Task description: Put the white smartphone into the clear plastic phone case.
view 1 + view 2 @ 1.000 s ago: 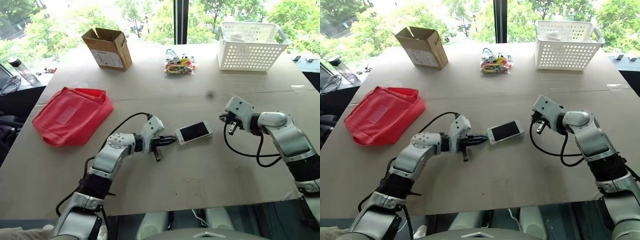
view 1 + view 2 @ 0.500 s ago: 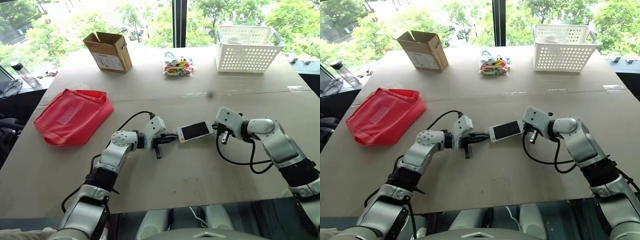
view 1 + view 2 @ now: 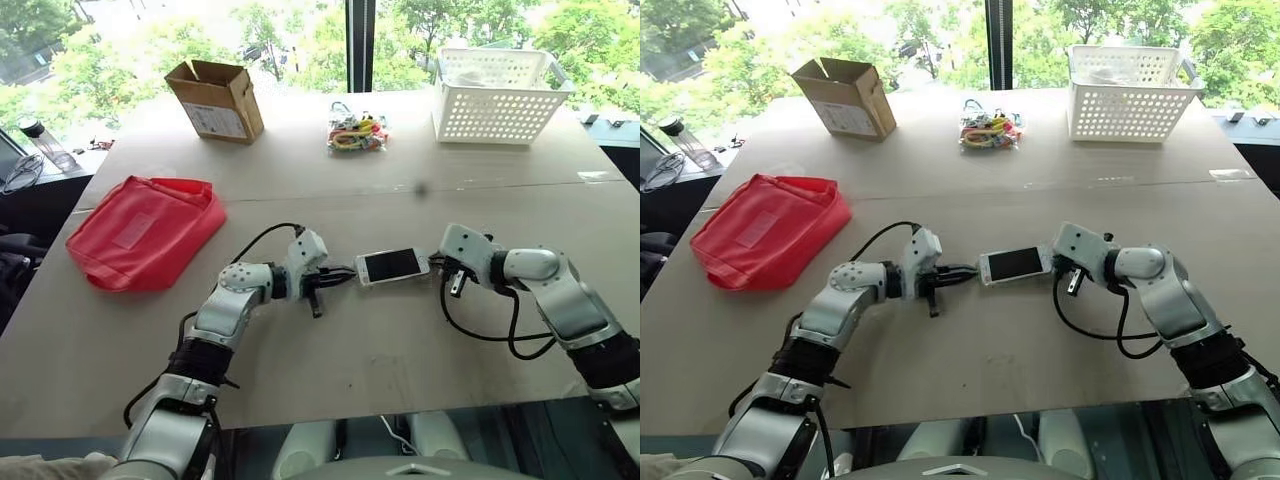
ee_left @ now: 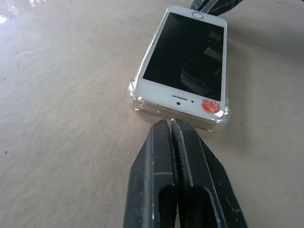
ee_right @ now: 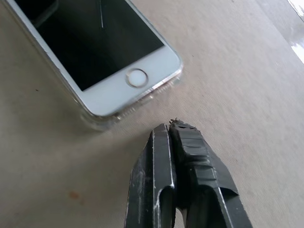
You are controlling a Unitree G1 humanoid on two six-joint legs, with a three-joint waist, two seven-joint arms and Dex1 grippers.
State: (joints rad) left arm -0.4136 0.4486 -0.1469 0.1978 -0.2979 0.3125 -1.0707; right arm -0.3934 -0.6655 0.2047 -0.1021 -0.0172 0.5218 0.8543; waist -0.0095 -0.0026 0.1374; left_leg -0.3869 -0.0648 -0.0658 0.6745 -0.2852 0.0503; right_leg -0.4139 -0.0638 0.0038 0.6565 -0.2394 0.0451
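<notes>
The white smartphone (image 3: 392, 266) lies screen up in the middle of the table, seated inside the clear plastic phone case (image 4: 137, 102), whose transparent rim shows around its edges and corners. A small red sticker marks one corner of the phone's bezel. My left gripper (image 3: 350, 273) is shut, its tips just off the phone's left short end. At the opposite end, near the home button (image 5: 137, 77), my right gripper (image 3: 437, 262) is shut too, tips a little short of the case (image 5: 102, 118). Neither gripper holds anything.
A red pouch (image 3: 145, 230) lies at the left. A cardboard box (image 3: 215, 98), a bag of colourful items (image 3: 356, 130) and a white basket (image 3: 500, 92) stand along the far edge. The table (image 3: 400, 370) has bare surface in front of the phone.
My right gripper came down and in from the right to the phone's end, then eased back slightly. The left gripper stays at the other end. The phone has barely shifted.
</notes>
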